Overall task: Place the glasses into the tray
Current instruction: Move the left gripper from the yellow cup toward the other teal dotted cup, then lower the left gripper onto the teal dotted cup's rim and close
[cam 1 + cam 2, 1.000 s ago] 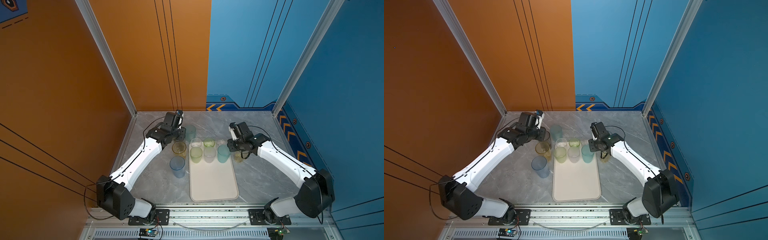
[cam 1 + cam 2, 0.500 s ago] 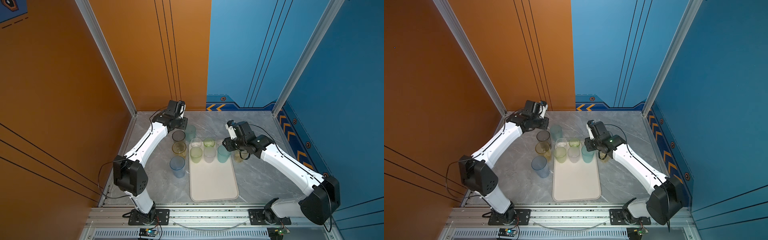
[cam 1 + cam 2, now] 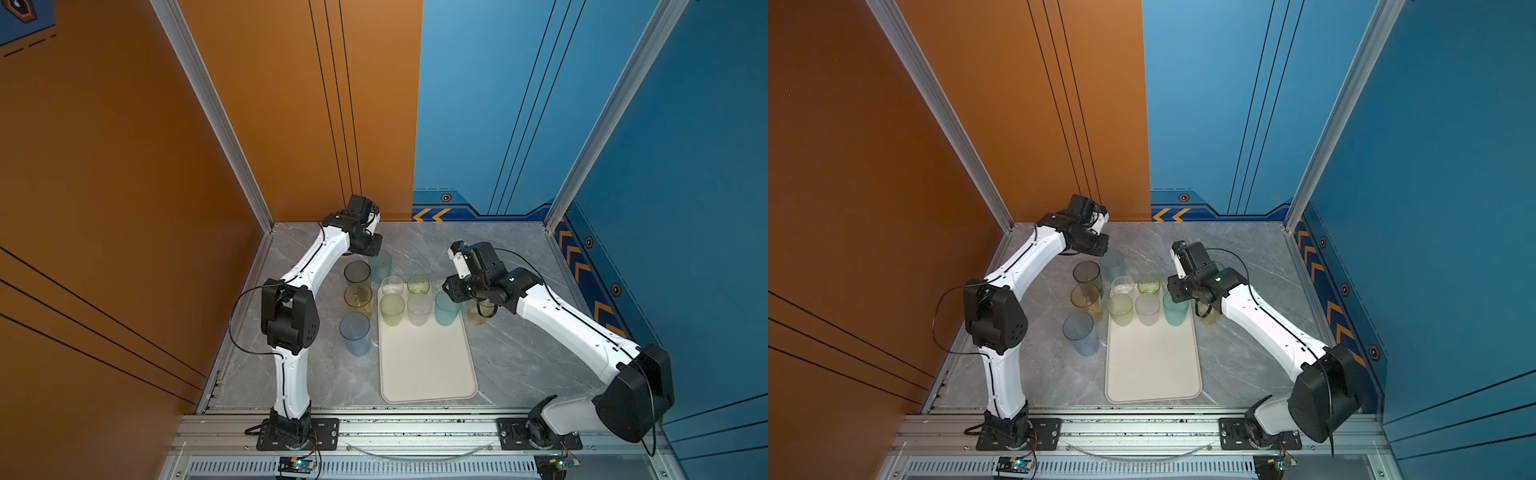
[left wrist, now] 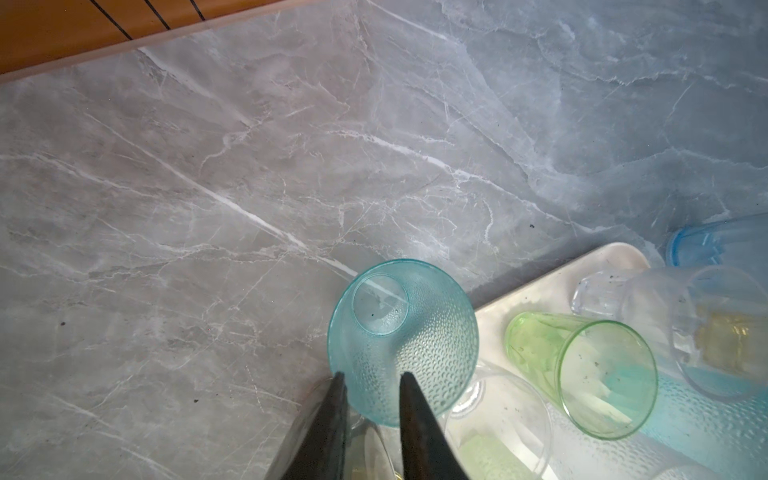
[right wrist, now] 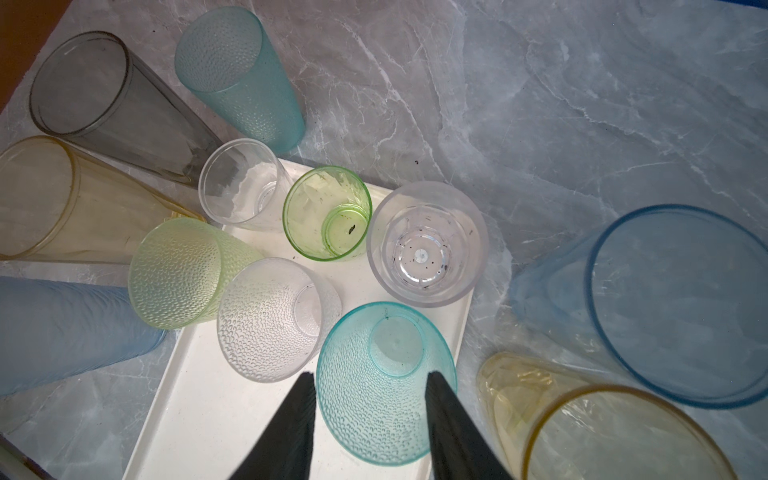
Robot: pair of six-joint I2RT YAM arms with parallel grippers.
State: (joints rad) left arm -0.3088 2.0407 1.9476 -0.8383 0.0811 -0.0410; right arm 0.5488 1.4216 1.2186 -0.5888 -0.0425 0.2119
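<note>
On the left, the left gripper (image 4: 371,376) hangs over the rear teal glass (image 3: 380,265). This glass stands on the marble table (image 3: 511,353), just behind the far left corner of the tray (image 3: 428,365). Both fingers are still above the glass, with a narrow gap between them. We think a hold on the rim is planned because the smoky grey glass (image 3: 357,272) stands very close and leaves no room for a grasp from the side. In front of it, the yellow glass (image 3: 358,296) and the light blue glass (image 3: 354,332) stand on the table beside the tray.

In the middle, the tray carries glasses only at its far end, packed in two rows, so the near part is free for the rest.

On the right, the right gripper (image 5: 370,376) waits part open above the teal glass in the tray (image 5: 386,345). It is the last one of the front row, upright near the right rim. The second yellow glass (image 5: 582,415) and the blue glass (image 5: 681,303) stand outside the tray, close to this arm.
</note>
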